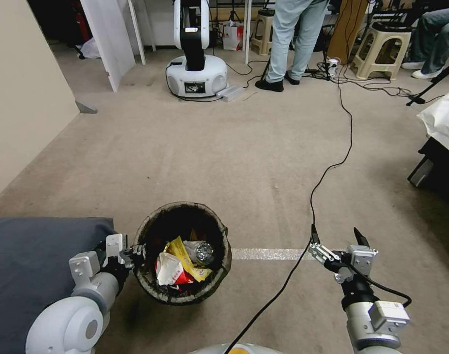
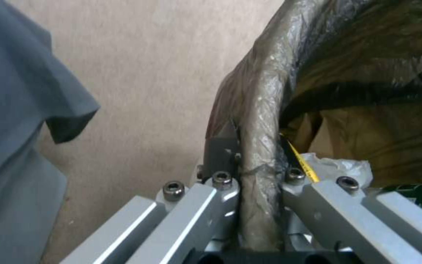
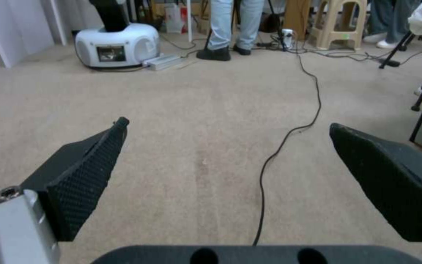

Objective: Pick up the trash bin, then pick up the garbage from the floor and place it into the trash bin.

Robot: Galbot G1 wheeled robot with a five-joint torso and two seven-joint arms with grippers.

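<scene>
Left hand (image 1: 135, 254) is sitting low at the frame's near-left edge, beside a grey cushion (image 1: 32, 265), and is clamping the trash bin (image 1: 182, 253) by its bag-covered rim. Wrist cam is showing one finger (image 2: 221, 154) outside the rim w/ the other inside, jaws pinched tight on the plastic. Bin is hanging upright just right of that hand, over beige carpet (image 1: 244, 157). Garbage (image 1: 182, 263) is lying inside it: red-and-white carton, yellow wrapper, silvery wad. Further right, a black cable (image 1: 327, 169) is trailing across the floor. Right hand (image 1: 337, 241) is hovering at the near-right, fingers spread wide apart, holding nothing.
</scene>
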